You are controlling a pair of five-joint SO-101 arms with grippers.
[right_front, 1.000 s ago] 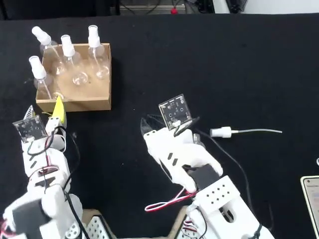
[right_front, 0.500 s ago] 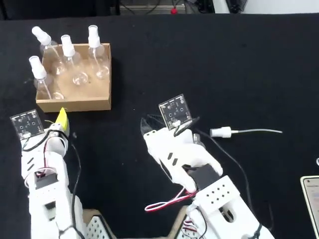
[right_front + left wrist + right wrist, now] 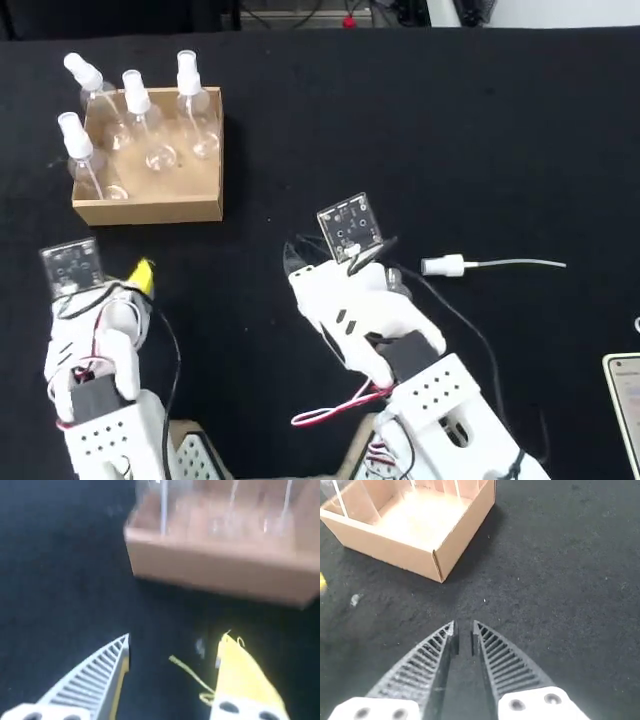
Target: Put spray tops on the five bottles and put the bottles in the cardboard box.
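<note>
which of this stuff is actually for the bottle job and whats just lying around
For the job:
- cardboard box
- four capped bottles standing in it
- loose spray top on the table near the right arm

Lying about:
- flat pale device at the table's right edge
- cables along the far edge

The brown cardboard box [image 3: 148, 211] looks matt and papery; the clear bottles [image 3: 203, 125] in it are glossy, with smooth white plastic tops [image 3: 187, 70]. The black cloth [image 3: 430, 150] around the box is matt, finely grained.
</note>
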